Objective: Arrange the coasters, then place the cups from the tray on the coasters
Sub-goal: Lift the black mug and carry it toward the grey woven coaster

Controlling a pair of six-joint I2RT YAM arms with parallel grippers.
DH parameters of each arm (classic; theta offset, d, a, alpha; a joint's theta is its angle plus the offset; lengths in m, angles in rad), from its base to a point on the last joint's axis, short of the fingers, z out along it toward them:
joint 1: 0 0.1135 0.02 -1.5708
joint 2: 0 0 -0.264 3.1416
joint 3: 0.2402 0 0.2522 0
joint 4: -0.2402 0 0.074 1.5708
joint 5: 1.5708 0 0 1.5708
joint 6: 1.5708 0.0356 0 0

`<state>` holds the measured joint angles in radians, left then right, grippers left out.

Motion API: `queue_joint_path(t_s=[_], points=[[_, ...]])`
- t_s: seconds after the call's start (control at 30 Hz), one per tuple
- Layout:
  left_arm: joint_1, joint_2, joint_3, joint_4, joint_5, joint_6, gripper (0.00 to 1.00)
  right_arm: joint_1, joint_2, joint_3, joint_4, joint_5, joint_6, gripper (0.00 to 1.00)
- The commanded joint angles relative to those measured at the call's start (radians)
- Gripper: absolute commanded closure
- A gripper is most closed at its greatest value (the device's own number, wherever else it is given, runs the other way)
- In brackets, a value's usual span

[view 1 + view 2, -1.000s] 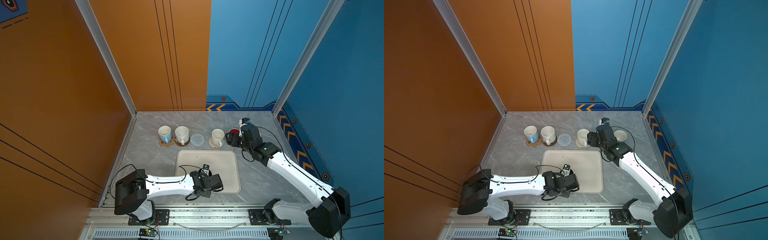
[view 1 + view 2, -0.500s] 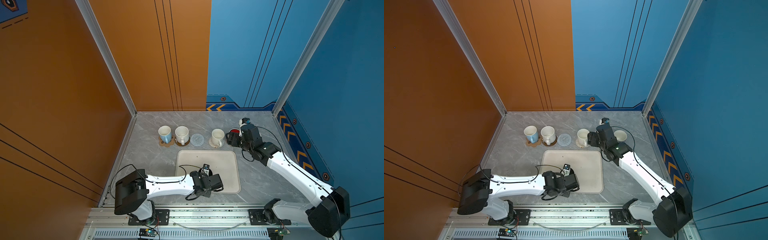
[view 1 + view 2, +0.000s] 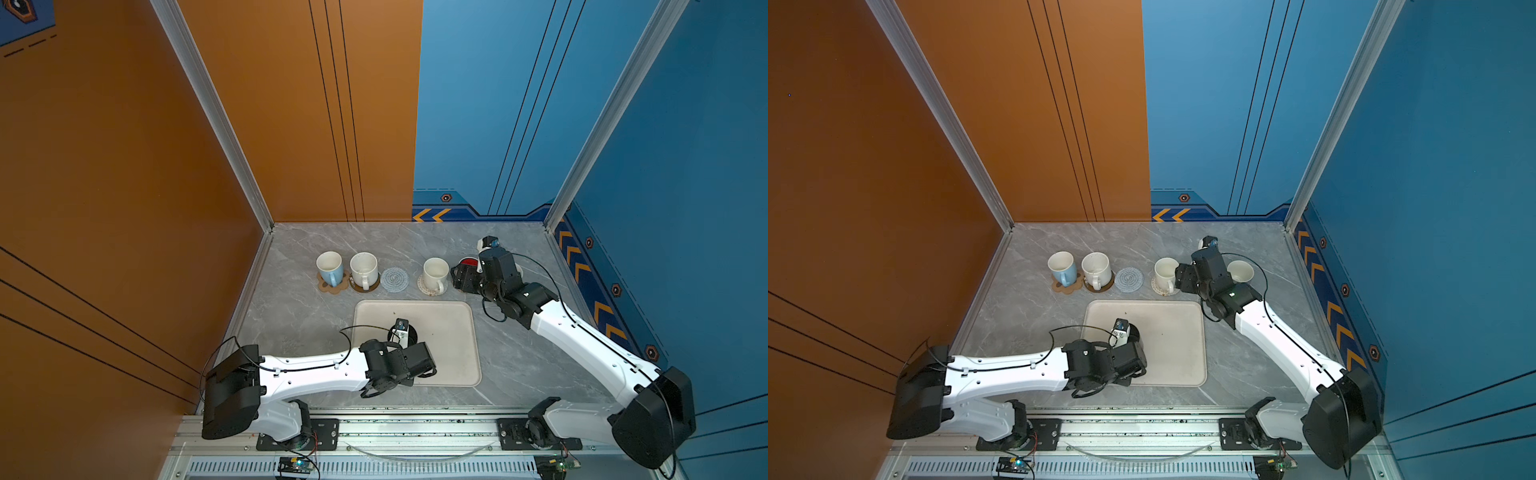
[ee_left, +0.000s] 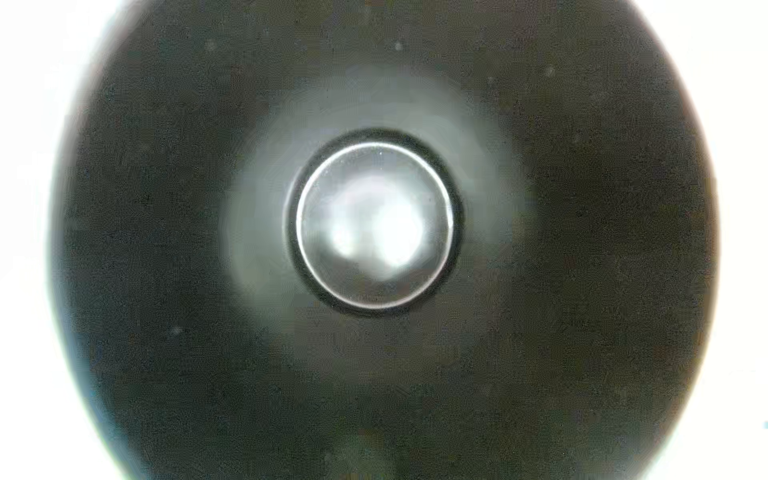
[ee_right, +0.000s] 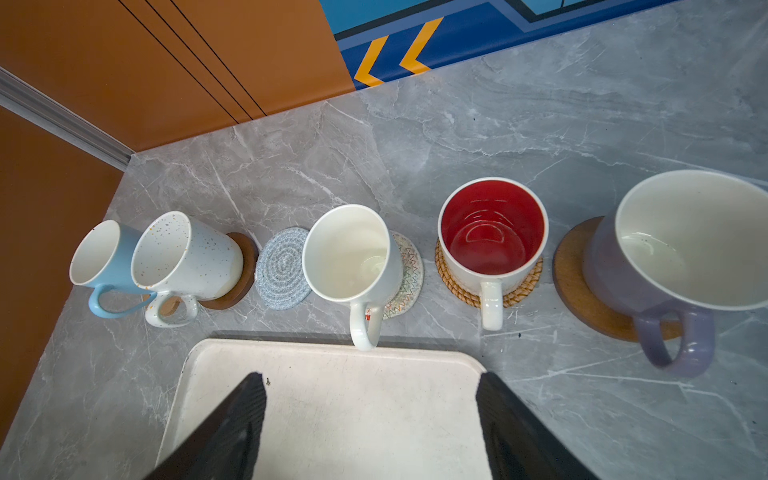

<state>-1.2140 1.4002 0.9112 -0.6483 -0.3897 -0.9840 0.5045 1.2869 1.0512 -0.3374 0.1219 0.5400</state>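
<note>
Nearly finished, by the look of it: five cups seated on coasters, the last one in hand. Working with the left tool (image 3: 409, 338), set low over the large cream-beige rectangular tray (image 3: 451, 345) and straight above the black glazed mug (image 4: 374, 224), seen from the wrist right down into its round bottom. Reads as narrow, probably pinched on that mug's rim, though hidden at the fingers in every view. Ahead of this tool, past the tray's far rim: the bare grey-blue woven round coaster (image 3: 395, 279) on the grey marbled tabletop (image 3: 299, 316), squeezed between the speckled white mug (image 3: 364, 266) and the cream-white mug (image 3: 435, 272). Right tool (image 5: 370, 415) spread wide, holding nothing, parked just short of the white mug with red inside (image 5: 492, 237). Next, likely calls for a clean lift over the low rim and a carry forward. Then a level, upright set-down centred on that coaster, minding both neighbours' handles pointing back toward the tool.
</note>
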Motion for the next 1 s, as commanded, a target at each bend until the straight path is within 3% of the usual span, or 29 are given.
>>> queue_joint_path(t_s=[0.0,0.47,0.97], points=[[0.048,-0.032,0.000,0.083,-0.049,0.053,1.00,-0.003,0.002,0.010,0.008,-0.022,0.008,0.22],[0.302,0.048,0.112,0.202,0.047,0.278,1.00,-0.007,-0.031,0.006,0.020,-0.043,0.003,0.22],[0.431,0.276,0.350,0.249,0.120,0.364,1.00,-0.016,-0.046,0.007,0.052,-0.081,-0.010,0.22]])
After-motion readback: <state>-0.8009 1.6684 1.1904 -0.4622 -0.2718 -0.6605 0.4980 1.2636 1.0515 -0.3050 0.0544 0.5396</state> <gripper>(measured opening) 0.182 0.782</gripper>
